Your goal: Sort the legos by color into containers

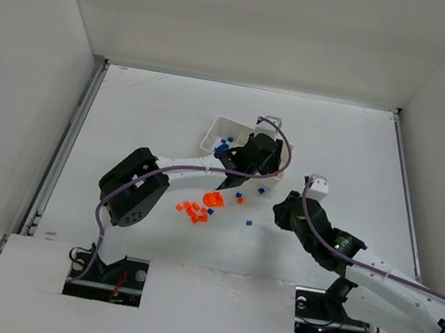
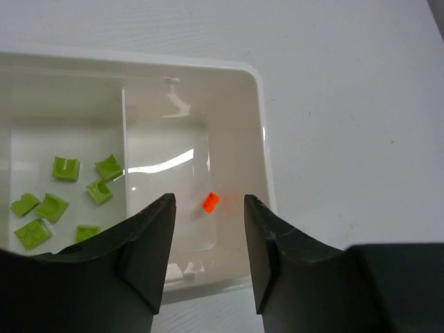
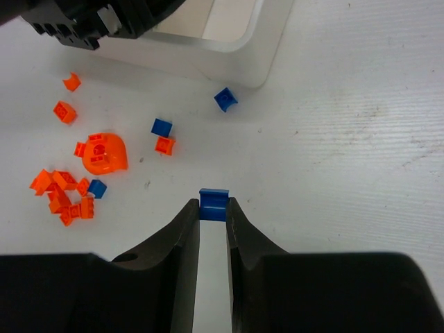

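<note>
The white tray (image 1: 216, 127) stands at the table's middle. My left gripper (image 1: 259, 151) hangs open over its right end compartment (image 2: 236, 139). One small orange brick (image 2: 210, 201) shows in that compartment, between and below my open fingers (image 2: 149, 243). Several lime green bricks (image 2: 66, 168) lie in the compartment to its left. Blue bricks (image 1: 222, 145) show in the tray's other end. My right gripper (image 3: 213, 209) is shut on a small blue brick (image 3: 214, 198) above the table, right of the loose pile (image 1: 288, 212).
Loose on the table lie a cluster of small orange bricks (image 3: 62, 194), the larger orange piece (image 3: 104, 154), and scattered blue bricks (image 3: 225, 99) (image 3: 161, 127). The tray's corner (image 3: 257, 62) and the left arm lie just beyond them. White walls enclose the table.
</note>
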Robot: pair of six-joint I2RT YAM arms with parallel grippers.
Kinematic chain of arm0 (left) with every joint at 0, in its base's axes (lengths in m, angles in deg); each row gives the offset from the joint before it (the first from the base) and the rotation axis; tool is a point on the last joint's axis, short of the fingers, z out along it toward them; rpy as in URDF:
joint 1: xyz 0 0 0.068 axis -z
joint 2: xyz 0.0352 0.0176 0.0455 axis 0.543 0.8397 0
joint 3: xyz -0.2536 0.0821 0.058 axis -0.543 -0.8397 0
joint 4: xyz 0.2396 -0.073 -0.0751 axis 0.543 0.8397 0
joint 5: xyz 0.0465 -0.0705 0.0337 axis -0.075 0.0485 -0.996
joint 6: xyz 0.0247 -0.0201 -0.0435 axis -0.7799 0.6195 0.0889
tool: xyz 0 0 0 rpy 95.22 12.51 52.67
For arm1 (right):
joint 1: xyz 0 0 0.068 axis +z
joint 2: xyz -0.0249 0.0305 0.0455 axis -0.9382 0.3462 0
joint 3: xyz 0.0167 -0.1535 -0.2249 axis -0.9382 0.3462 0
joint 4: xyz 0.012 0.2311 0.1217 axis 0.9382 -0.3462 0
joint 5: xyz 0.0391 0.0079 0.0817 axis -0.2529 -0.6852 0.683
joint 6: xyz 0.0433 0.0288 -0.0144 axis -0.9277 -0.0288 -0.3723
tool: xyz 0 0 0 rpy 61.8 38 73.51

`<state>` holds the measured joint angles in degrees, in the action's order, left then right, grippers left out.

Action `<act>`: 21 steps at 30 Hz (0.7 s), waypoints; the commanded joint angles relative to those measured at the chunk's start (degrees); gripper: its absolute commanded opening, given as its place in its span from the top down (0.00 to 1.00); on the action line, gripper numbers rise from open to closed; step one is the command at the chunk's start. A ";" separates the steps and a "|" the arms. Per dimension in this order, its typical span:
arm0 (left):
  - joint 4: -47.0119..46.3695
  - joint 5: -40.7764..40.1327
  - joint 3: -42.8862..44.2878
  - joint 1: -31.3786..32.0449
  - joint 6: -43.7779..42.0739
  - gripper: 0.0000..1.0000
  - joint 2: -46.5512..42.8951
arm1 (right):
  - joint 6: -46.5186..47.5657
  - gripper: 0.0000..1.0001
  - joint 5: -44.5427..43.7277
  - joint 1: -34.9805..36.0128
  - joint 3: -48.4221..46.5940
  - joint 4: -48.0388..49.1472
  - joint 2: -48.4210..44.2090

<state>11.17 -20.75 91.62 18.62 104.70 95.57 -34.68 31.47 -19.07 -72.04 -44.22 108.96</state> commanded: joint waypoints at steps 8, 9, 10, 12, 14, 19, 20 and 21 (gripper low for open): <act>-5.07 -5.27 -13.26 -3.38 -0.84 0.59 -19.03 | 6.31 0.81 3.09 -0.36 -11.09 7.54 10.70; -5.43 -6.32 -16.51 -3.82 -0.49 0.60 -21.76 | 7.45 0.81 3.27 -0.36 -12.85 8.68 12.80; -5.25 -7.29 -19.59 -4.35 -0.31 0.60 -24.66 | 8.60 0.81 3.36 -0.71 -14.95 9.91 15.70; -4.47 -9.05 -26.00 -6.19 0.30 0.60 -30.98 | 9.31 0.81 4.75 -1.85 -18.65 11.41 20.53; -2.45 -10.28 -31.54 -7.60 0.74 0.60 -37.22 | 9.92 0.81 7.04 -2.90 -22.42 13.34 25.72; 4.05 -12.74 -40.70 -8.05 3.38 0.60 -47.00 | 12.21 0.81 9.24 -5.10 -33.58 16.08 38.55; 5.28 -13.01 -42.02 -8.13 3.99 0.61 -48.23 | 12.39 0.81 9.33 -5.28 -35.69 16.07 40.49; 6.16 -13.10 -43.34 -8.22 4.69 0.61 -49.37 | 12.82 0.81 9.59 -5.72 -37.72 16.33 42.34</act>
<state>13.58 -31.57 51.19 10.40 106.97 48.87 -24.32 39.32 -23.81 -103.84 -32.14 148.10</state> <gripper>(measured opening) 0.395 0.235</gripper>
